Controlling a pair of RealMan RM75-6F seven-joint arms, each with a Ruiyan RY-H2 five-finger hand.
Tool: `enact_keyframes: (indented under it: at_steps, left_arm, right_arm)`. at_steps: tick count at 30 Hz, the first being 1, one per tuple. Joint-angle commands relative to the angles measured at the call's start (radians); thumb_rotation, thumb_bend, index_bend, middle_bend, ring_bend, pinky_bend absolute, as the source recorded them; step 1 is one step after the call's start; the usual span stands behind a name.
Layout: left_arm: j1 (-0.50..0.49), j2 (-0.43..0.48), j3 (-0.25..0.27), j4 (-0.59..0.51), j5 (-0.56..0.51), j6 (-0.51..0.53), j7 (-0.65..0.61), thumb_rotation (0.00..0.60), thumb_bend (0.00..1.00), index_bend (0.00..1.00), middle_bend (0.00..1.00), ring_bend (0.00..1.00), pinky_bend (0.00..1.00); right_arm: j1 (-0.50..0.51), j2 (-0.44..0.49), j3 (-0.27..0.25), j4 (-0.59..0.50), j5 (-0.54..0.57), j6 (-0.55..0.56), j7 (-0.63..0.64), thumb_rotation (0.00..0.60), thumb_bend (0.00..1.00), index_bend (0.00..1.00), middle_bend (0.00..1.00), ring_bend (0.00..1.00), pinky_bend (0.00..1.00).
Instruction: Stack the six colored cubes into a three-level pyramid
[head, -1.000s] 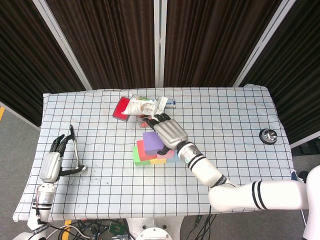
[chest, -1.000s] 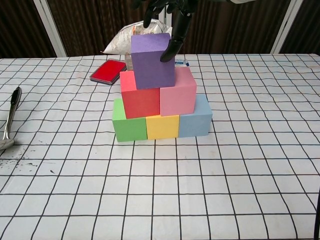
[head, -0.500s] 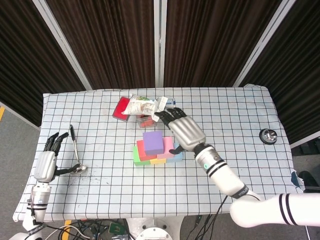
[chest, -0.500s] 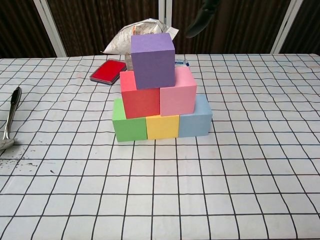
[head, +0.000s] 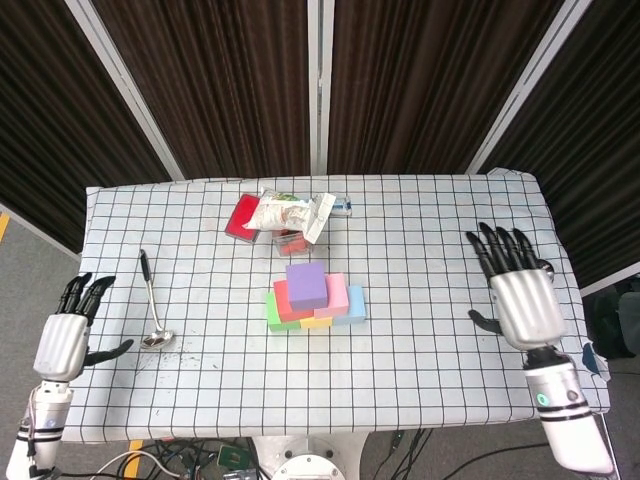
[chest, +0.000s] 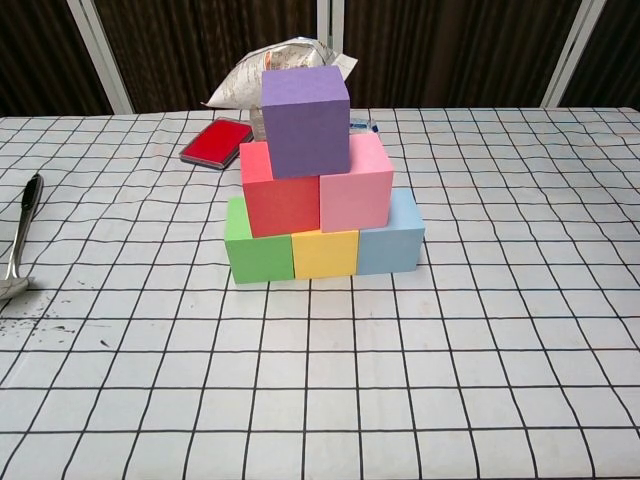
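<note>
Spoon (head: 152, 305); crumpled bag (head: 285, 212); possibly a red case (chest: 216, 141)

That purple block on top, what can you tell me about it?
The purple cube is a matte block, foam by the look of it, with clean square edges. It stands upright as the top level of the pyramid, resting across the red cube and the pink cube, slightly toward the red one. Nothing else touches it; neither hand is near it.
</note>
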Motion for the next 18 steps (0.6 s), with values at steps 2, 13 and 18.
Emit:
enact_keyframes:
  at_steps: [2,13,18]
  left_arm:
    - [0.026,0.033,0.029,-0.030,0.003,0.001,0.059,0.600,0.00,0.11,0.12,0.00,0.02]
    - [0.069,0.065,0.088,-0.077,0.010,-0.022,0.084,0.600,0.00,0.10,0.10,0.00,0.02]
    - [0.068,0.058,0.089,-0.082,0.026,-0.026,0.094,0.600,0.00,0.10,0.10,0.00,0.02]
  right_arm:
    - [-0.204,-0.111,-0.084,0.196,-0.111,0.128,0.112,0.600,0.00,0.00,0.00,0.00,0.00]
    - [-0.365,-0.235,-0.068,0.409,-0.209,0.141,0.315,0.600,0.00,0.00,0.00,0.00,0.00]
    - [-0.390,-0.259,-0.041,0.424,-0.237,0.121,0.323,0.600,0.00,0.00,0.00,0.00,0.00]
